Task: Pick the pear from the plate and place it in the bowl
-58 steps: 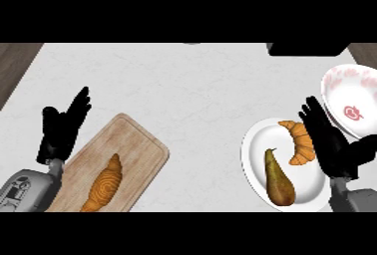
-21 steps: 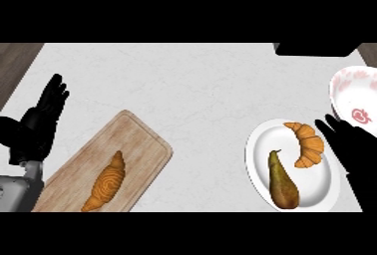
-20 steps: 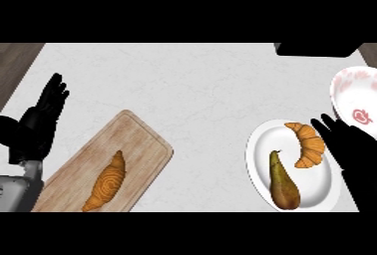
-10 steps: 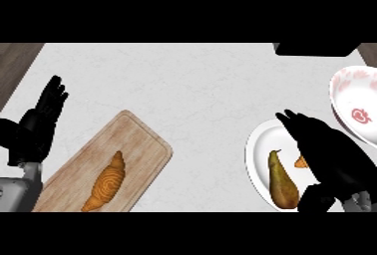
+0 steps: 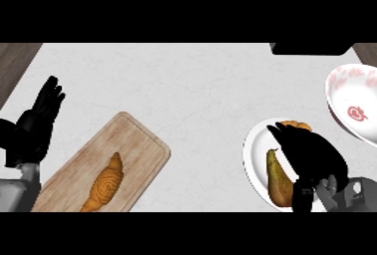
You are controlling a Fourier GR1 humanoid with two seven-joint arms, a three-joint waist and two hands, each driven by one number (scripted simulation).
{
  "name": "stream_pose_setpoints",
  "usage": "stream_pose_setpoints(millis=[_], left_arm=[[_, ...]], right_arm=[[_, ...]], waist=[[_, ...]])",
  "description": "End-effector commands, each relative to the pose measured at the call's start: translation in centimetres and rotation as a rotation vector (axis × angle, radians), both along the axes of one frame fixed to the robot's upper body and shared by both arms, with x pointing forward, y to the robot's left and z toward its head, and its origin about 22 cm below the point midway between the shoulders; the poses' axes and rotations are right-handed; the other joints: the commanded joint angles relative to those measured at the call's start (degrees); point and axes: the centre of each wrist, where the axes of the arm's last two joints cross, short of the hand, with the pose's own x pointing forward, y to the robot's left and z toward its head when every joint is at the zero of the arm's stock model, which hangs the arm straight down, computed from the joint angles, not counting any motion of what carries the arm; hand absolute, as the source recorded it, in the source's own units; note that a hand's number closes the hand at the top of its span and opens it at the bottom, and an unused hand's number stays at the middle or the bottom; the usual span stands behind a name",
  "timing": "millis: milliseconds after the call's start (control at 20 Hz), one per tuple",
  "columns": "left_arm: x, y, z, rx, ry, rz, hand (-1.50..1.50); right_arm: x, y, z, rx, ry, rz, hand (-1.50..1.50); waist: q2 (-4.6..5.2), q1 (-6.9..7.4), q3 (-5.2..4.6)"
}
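A brownish-green pear lies on the white plate at the lower right, stem end pointing up. My right hand hovers over the plate, fingers together and straight, covering the pear's right side and most of a croissant behind it. The fingers are not curled round the pear. The white bowl with a red pattern stands at the right edge, beyond the plate. My left hand rests open at the left edge, fingers up.
A wooden cutting board lies at the lower left with a second croissant on it. A dark object sits at the counter's back right edge. Bare grey counter lies between the board and the plate.
My right hand has swung in from the plate's right side to over the plate, now covering the croissant and part of the pear. The left hand has stayed still since a second ago.
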Motion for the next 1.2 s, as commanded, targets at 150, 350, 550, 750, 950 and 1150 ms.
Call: stream_pose_setpoints(millis=[150,350,550,750,950,1150], left_arm=[[0.3,0.2,0.2,-0.01,-0.018,0.011,0.0],[-0.5,-0.3,-1.4,0.006,0.002,0.007,0.0],[-0.8,1.0,0.0,-0.003,0.0,-0.009,0.0],[0.6,-1.9,-0.7,-0.021,0.001,0.002,0.0],[-0.1,-0.3,0.0,-0.007,-0.006,-0.006,0.0],[-1.5,0.0,0.4,-0.011,-0.012,0.009,0.0]], right_arm=[[0.8,0.7,-0.5,-0.218,-0.086,0.006,-1.5],[0.1,3.0,-4.7,-0.207,-0.103,0.025,-1.5],[-2.0,2.1,-3.6,-0.186,-0.029,0.008,-1.5],[-2.1,3.3,-5.5,-0.2,0.0,-0.02,-1.5],[-1.0,1.3,-7.2,-0.192,0.001,-0.042,-1.5],[-1.0,1.9,-6.2,-0.186,-0.03,-0.05,-1.5]], waist=[[-0.05,-0.42,0.08],[0.03,-0.39,0.1],[-0.16,-0.84,0.09],[-0.06,-0.98,0.09],[-0.05,-0.78,0.1],[-0.11,-0.63,0.1]])
